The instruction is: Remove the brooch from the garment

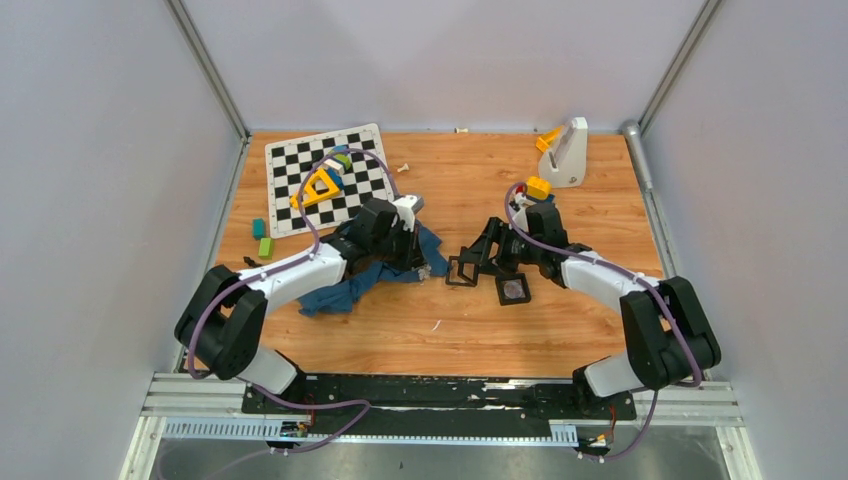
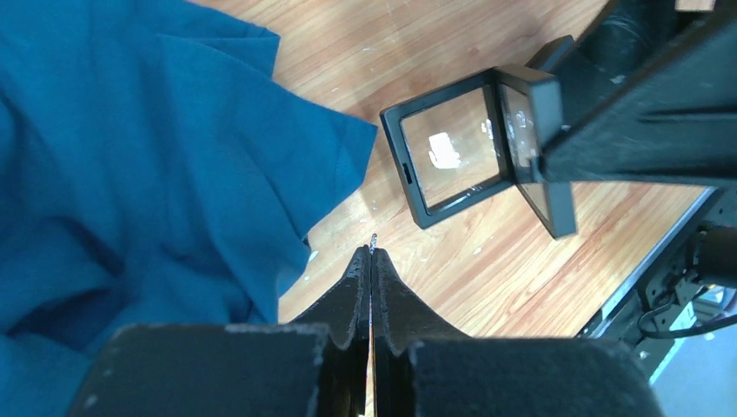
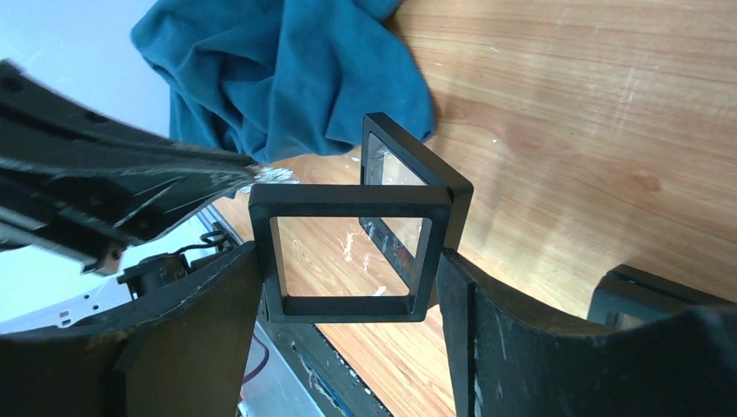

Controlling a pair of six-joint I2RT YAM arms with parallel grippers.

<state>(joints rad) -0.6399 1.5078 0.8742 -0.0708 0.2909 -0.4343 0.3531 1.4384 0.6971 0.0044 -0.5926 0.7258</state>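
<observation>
Too small to make out from overhead, the brooch [image 2: 373, 236] appears in the left wrist view as a silvery speck pinched at the tips of the fully closed left hand [image 2: 372, 261], just beside the teal garment [image 2: 130, 174]. The right hand [image 3: 348, 269] clamps an open black box [image 3: 352, 201] by its sides above the tabletop [image 3: 565, 130].
</observation>
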